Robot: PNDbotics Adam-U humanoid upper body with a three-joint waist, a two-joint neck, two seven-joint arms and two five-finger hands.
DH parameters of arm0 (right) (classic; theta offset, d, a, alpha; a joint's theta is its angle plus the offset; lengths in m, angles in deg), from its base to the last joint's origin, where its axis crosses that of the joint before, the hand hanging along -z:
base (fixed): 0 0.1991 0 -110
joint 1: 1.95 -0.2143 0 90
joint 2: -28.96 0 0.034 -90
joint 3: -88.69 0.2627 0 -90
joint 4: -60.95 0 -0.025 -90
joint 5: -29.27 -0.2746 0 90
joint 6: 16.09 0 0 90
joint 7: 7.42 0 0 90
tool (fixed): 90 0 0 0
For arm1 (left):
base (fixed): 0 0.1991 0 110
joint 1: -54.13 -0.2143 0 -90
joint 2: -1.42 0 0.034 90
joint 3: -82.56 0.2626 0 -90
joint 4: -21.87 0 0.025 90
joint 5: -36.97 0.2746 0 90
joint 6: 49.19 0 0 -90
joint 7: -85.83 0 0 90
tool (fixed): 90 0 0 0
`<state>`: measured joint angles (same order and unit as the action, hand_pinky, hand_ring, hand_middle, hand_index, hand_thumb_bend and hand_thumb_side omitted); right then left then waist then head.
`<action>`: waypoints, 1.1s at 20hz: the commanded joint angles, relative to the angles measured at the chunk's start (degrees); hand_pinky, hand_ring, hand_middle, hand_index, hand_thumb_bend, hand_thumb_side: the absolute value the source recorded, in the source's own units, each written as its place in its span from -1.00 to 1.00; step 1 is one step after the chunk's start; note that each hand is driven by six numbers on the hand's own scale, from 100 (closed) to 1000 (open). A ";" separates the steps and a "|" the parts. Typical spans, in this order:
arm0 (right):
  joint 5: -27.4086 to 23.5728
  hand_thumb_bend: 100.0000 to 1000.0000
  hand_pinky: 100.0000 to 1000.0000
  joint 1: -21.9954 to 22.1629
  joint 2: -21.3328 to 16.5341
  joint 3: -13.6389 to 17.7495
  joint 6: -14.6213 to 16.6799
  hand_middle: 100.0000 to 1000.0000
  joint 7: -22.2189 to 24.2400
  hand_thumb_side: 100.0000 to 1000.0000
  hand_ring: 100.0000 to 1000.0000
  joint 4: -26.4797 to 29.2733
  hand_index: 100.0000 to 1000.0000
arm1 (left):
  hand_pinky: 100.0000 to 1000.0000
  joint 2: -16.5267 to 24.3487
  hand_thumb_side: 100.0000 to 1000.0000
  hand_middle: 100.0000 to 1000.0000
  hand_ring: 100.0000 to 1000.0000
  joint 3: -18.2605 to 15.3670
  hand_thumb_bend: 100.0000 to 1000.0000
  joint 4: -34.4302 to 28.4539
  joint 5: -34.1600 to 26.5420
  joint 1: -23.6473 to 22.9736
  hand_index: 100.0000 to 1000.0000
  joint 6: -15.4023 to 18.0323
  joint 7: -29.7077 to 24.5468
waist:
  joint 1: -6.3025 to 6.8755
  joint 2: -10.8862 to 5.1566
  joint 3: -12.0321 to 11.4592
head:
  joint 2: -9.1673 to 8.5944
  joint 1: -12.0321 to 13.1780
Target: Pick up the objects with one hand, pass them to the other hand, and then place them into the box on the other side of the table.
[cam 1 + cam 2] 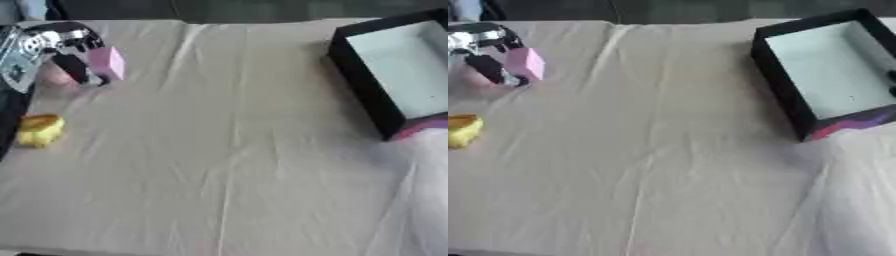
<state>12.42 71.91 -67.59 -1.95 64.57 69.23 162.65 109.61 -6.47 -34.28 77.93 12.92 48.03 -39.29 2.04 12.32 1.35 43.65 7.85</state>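
While the left hand pinches a pink block, a yellow object lies nearby.

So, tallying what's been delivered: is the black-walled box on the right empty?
Empty as far as visible: the black-walled box shows only its bare pale floor; its right edge is cropped.

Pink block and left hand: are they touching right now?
Touching. The left eye view shows the left hand with its dark fingers curled against the pink block, holding it above the cloth; no gap shows between them.
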 commanded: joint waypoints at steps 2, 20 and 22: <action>0.38 -1.00 1.00 -0.72 -1.75 0.79 0.29 1.00 -0.13 0.77 0.89 0.96 1.00 | 0.59 3.33 -1.00 0.31 0.48 -1.61 -0.72 -6.81 -3.97 -0.77 -0.02 -1.48 2.93 | 0.21 -0.91 -0.32 | -0.92 -0.31; 3.51 -1.00 1.00 -18.29 -9.74 -7.03 -6.29 0.99 7.60 0.40 0.86 11.02 1.00 | 0.47 -5.69 -1.00 0.16 0.30 0.97 -1.00 -28.35 -20.14 -10.27 -0.03 -5.25 17.73 | -1.17 -2.26 -0.24 | 0.29 -0.77; 5.03 -1.00 0.99 -20.51 -10.13 -8.49 -7.86 0.98 10.00 0.34 0.86 11.88 1.00 | 0.47 -7.44 -0.98 0.15 0.28 1.03 -1.00 -29.12 -22.52 -10.93 -0.03 -5.60 19.24 | -1.36 -2.45 -0.11 | 0.39 -0.85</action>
<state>16.44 52.51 -75.74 -9.98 57.43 77.97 172.93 102.04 -5.34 -61.92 56.87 1.37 42.56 -21.08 1.36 11.97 1.20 43.76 7.10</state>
